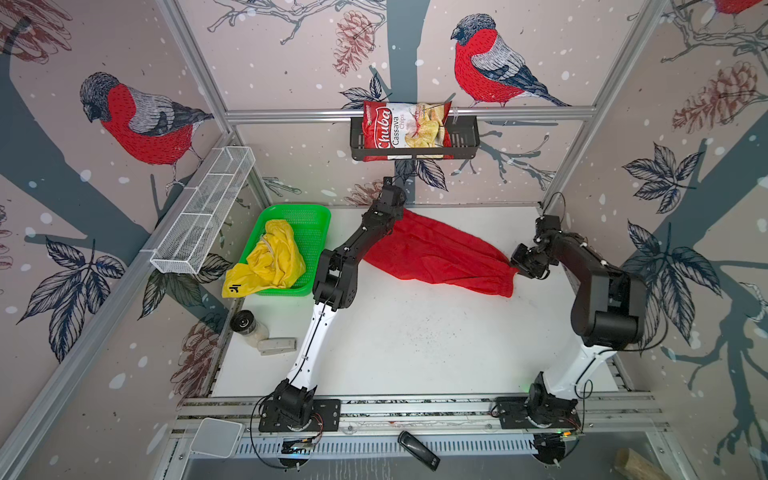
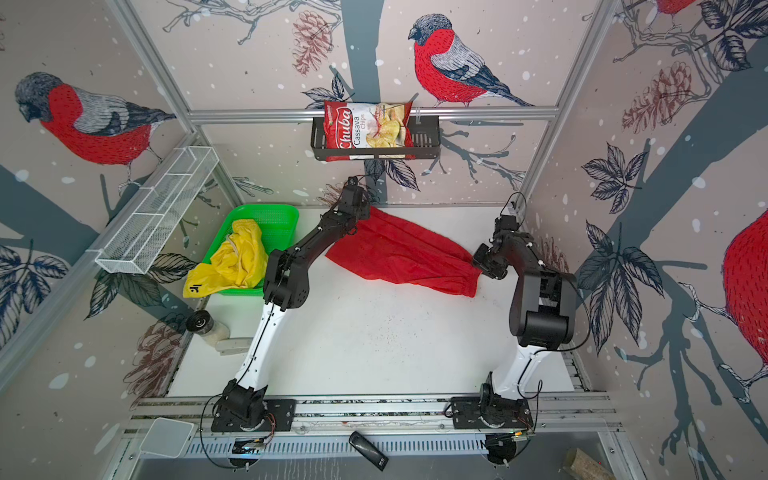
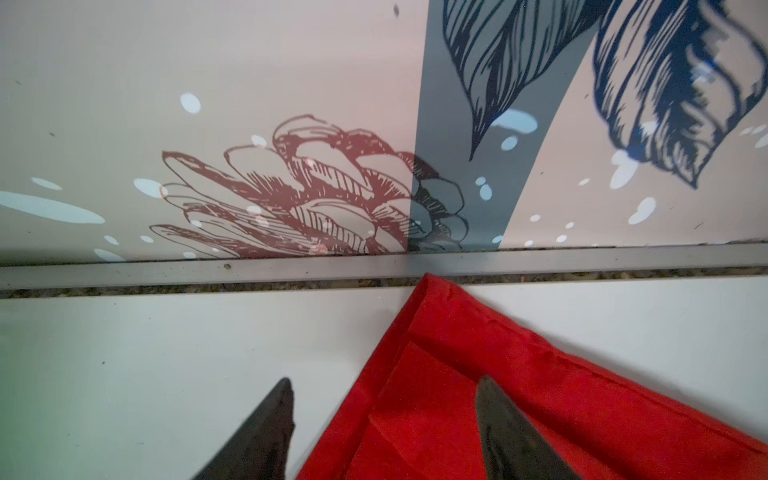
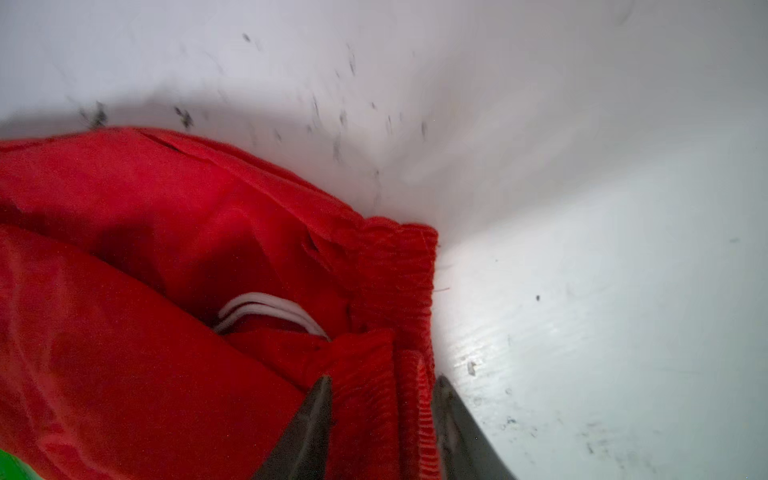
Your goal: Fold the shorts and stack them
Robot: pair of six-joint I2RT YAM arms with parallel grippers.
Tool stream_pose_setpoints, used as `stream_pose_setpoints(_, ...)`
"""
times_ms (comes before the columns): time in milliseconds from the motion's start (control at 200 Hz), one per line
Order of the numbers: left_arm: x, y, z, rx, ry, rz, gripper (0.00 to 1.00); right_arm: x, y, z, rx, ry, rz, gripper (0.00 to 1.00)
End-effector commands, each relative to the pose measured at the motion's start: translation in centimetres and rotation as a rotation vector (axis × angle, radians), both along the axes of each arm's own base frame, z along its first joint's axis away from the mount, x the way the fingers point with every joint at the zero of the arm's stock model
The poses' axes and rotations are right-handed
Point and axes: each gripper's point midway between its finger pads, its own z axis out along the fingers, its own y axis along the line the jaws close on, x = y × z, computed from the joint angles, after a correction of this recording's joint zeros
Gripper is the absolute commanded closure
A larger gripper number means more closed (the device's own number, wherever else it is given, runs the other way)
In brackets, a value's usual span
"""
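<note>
**Red shorts laid out on the table, a gripper with parted jaws at each end**

Well to the left of the red shorts point(image 1: 436, 253), a green basket point(image 1: 291, 206) holds the yellow shorts point(image 1: 270, 257). They are crumpled, and one leg spills over the basket's near rim with its small black mark point(image 1: 235, 288) facing up. The yellow pair is clear of the red pair.

The left gripper point(image 3: 384, 380) hangs at the red shorts' left end, which is a leg-hem corner. The left wrist view shows its jaws wide apart and holding nothing. One fingertip is over bare white table point(image 1: 415, 340) and the other is over the red cloth. That hem corner reaches the metal strip at the foot of the back wall.

The red shorts lie flat and slightly rumpled in both top views. They run diagonally from that corner toward the right.

The right gripper point(image 4: 384, 380) is at the shorts' right end, the gathered waistband point(image 4: 399, 282). Its jaws stand part-way apart, one on each side of the waistband. The cloth sits loose between them and is not pinched. A loop of white drawstring point(image 4: 266, 305) shows inside the waistband opening, just beside that gripper.
</note>
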Motion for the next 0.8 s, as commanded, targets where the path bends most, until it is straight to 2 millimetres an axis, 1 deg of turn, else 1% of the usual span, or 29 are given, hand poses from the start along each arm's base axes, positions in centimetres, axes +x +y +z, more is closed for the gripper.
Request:
stream_pose_setpoints(0,-0.8,0.1,6.4,-0.036,-0.088,-0.021,0.23,0.8,-2.3,3.4,-0.105,-0.081,-0.078,0.55)
stream_pose_setpoints(25,-1.3,0.2,7.0,-0.040,-0.085,-0.026,0.22,0.8,-2.6,4.1,-0.126,-0.096,-0.085,0.55)
stream_pose_setpoints(35,-1.5,0.1,6.9,-0.042,-0.079,-0.030,0.22,0.8,-2.7,4.4,-0.135,-0.103,-0.087,0.55)
stream_pose_setpoints(55,-2.0,0.1,7.6,-0.053,-0.079,-0.037,0.22,0.8,-2.8,4.9,-0.148,-0.114,-0.089,0.55)
stream_pose_setpoints(115,-3.9,-0.1,8.4,-0.094,-0.064,-0.082,0.23,0.5,-2.8,6.6,-0.175,-0.156,-0.088,0.55)
stream_pose_setpoints(120,-4.0,-0.2,8.7,-0.101,-0.069,-0.085,0.23,0.4,-2.8,6.7,-0.176,-0.159,-0.088,0.55)
stream_pose_setpoints(130,-4.4,-0.1,8.6,-0.107,-0.063,-0.088,0.24,0.4,-2.8,6.8,-0.179,-0.165,-0.086,0.55)
stream_pose_setpoints(135,-4.5,-0.2,9.2,-0.120,-0.074,-0.092,0.24,0.3,-2.7,7.0,-0.180,-0.168,-0.085,0.55)
stream_pose_setpoints(140,-4.8,-0.2,8.5,-0.118,-0.059,-0.095,0.24,0.3,-2.7,7.1,-0.182,-0.172,-0.086,0.55)
stream_pose_setpoints(205,-7.4,-0.4,8.4,-0.191,-0.049,-0.142,0.32,-0.3,-2.0,8.2,-0.197,-0.212,-0.071,0.55)
stream_pose_setpoints(210,-7.5,-0.4,8.7,-0.200,-0.054,-0.147,0.32,-0.3,-2.0,8.2,-0.199,-0.216,-0.069,0.55)
stream_pose_setpoints(240,-8.9,-0.6,7.9,-0.229,-0.038,-0.178,0.37,-0.4,-1.2,8.6,-0.203,-0.238,-0.050,0.56)
stream_pose_setpoints(250,-9.2,-0.7,8.3,-0.242,-0.047,-0.189,0.38,-0.5,-0.9,8.7,-0.203,-0.249,-0.045,0.56)
stream_pose_setpoints(260,-9.7,-0.8,7.7,-0.247,-0.037,-0.201,0.39,-0.5,-0.6,8.8,-0.201,-0.258,-0.036,0.56)
stream_pose_setpoints(290,-11.0,-1.0,7.1,-0.268,-0.034,-0.236,0.40,-0.6,0.7,9.0,-0.193,-0.291,0.003,0.56)
stream_pose_setpoints(320,-12.1,-1.0,6.4,-0.292,-0.032,-0.254,0.45,-0.5,2.3,9.1,-0.177,-0.324,0.052,0.57)
stream_pose_setpoints(330,-12.3,-1.0,6.6,-0.301,-0.039,-0.258,0.46,-0.6,2.8,8.9,-0.171,-0.328,0.067,0.57)
stream_pose_setpoints(395,-13.9,-0.7,4.4,-0.324,-0.022,-0.270,0.56,-0.7,5.7,8.4,-0.131,-0.374,0.131,0.57)
stream_pose_setpoints(450,-14.4,-0.6,2.6,-0.331,0.018,-0.263,0.63,-0.4,8.2,7.7,-0.084,-0.403,0.183,0.58)
stream_pose_setpoints(495,-14.6,-0.7,1.1,-0.335,0.064,-0.263,0.67,-0.1,10.6,7.2,-0.047,-0.424,0.251,0.59)
stream_pose_setpoints(605,-15.0,-0.8,-2.2,-0.342,0.145,-0.249,0.78,1.1,15.9,5.8,-0.026,-0.443,0.386,0.59)
stream_pose_setpoints(665,-15.0,-0.5,-3.8,-0.336,0.172,-0.225,0.82,1.9,18.7,4.6,-0.012,-0.431,0.457,0.60)
stream_pose_setpoints(730,-15.3,0.0,-5.4,-0.312,0.202,-0.203,0.87,2.9,21.0,3.2,-0.012,-0.411,0.508,0.60)
stream_pose_setpoints(775,-15.5,0.4,-6.7,-0.299,0.235,-0.185,0.90,3.7,22.3,2.2,-0.012,-0.403,0.525,0.60)
stream_pose_setpoints(795,-15.6,0.5,-7.2,-0.294,0.248,-0.180,0.91,4.2,22.9,2.1,-0.007,-0.407,0.534,0.61)
